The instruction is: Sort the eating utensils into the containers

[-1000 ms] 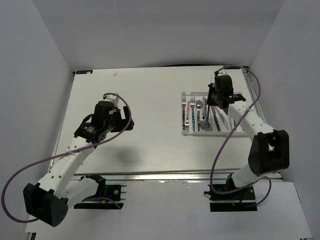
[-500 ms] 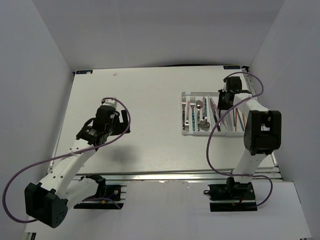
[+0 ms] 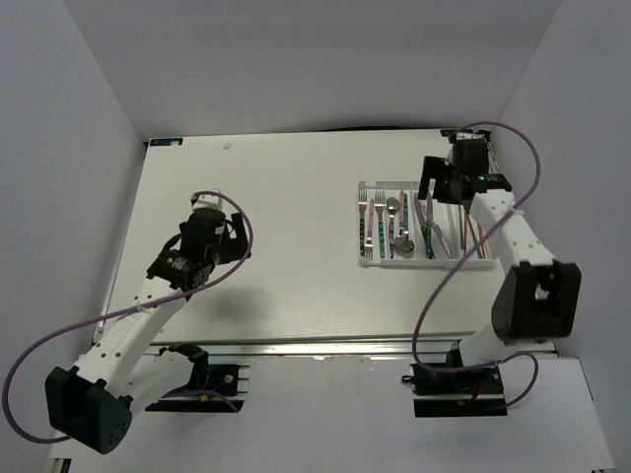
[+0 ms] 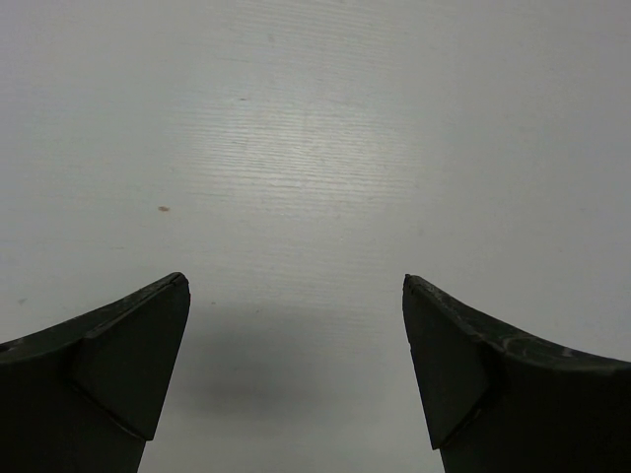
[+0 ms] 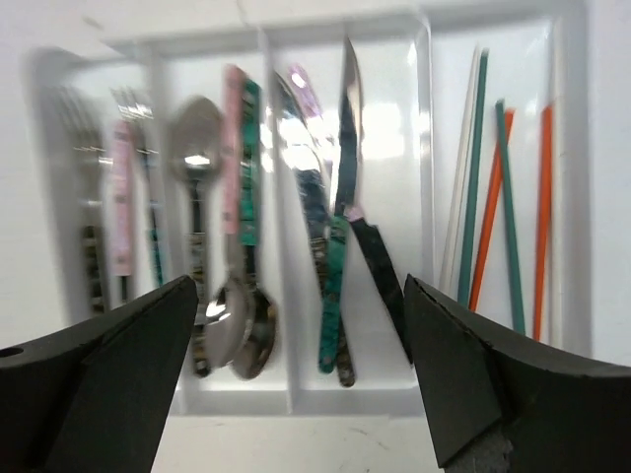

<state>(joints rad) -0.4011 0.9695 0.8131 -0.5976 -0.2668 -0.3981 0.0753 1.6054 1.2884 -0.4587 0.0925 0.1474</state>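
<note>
wide white table (image 3: 296,217) first, and on its right side lies the white tray (image 3: 424,264), long side running across. the right gripper (image 5: 301,286) hangs just over the tray, jaws spread wide, nothing between them. the left gripper (image 4: 296,286) hovers well apart over bare tabletop on the left, jaws released as well, empty. now the cutlery, all inside the tray: forks (image 5: 120,197) in the far-left compartment, spoons (image 5: 237,325) next door with bowls at either end, knives (image 5: 350,128) in the third slot, crossing each other, and red and green chopsticks (image 5: 509,217) leaning across one another in the right-hand compartment.
</note>
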